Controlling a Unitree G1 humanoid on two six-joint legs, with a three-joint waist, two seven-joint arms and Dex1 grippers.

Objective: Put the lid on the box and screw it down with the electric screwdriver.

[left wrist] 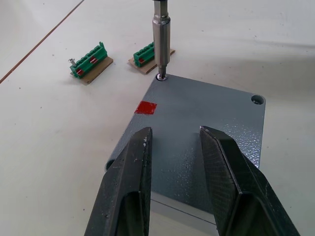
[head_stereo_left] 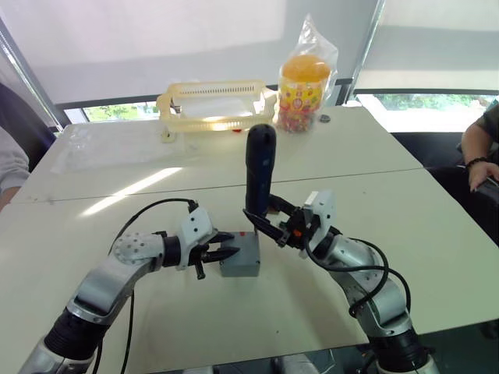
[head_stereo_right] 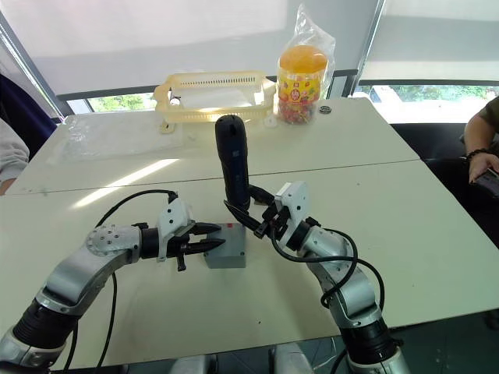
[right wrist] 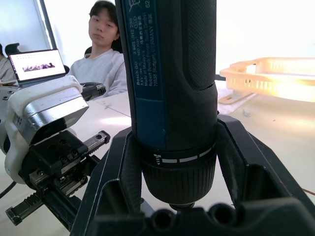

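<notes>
Grey-blue plastic is what we see under both tools: the lid (left wrist: 197, 128) already sits flat on the box (head_stereo_left: 239, 261), which rests on the white table (head_stereo_left: 437, 234) between our two arms. Our right gripper (head_stereo_left: 269, 224) is clamped around the electric screwdriver (head_stereo_left: 260, 167), holding it nearly upright, its long axis running straight down onto the box. In the left wrist view its metal bit (left wrist: 161, 34) meets the screw (left wrist: 161, 76) in the lid's corner near the red mark (left wrist: 145, 107). Our left gripper (left wrist: 174, 142) hovers over the lid from the box's left side, fingers (left wrist: 130, 182) apart and not touching the lid. We judge the drive depends on keeping the bit plumb over that corner. Another corner hole (left wrist: 255, 100) looks empty. Two green terminal blocks (left wrist: 90, 61) lie just beyond.
</notes>
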